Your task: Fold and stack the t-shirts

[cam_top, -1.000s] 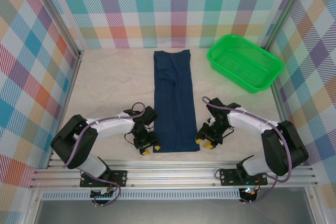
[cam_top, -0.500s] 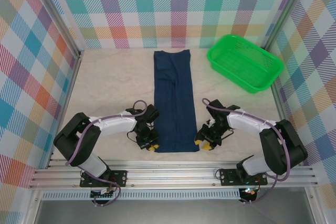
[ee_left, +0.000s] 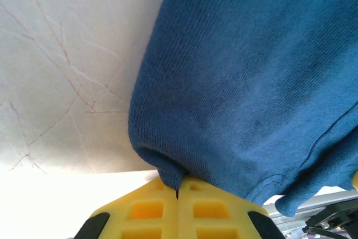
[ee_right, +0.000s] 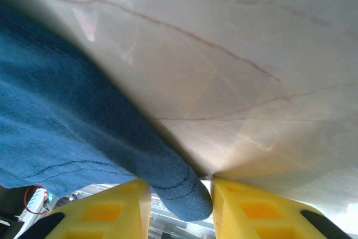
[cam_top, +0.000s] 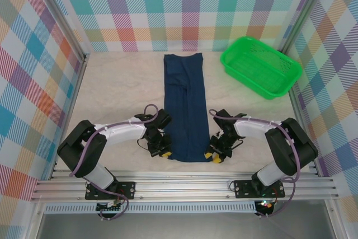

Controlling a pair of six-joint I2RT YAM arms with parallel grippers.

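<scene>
Navy t-shirt (cam_top: 183,104), green basket (cam_top: 260,65), pastel plaid walls (cam_top: 190,9) (yellow jaws), veined cream table (cam_top: 117,88)

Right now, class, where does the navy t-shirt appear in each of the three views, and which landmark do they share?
Top external: the t-shirt lies as a long strip down the middle of the tabletop.
Left wrist: upper right, its corner pinched in the left claw at the bottom.
Right wrist: left side, its corner in the right claw at the bottom.
Shared landmark: the pale veined tabletop.
</scene>
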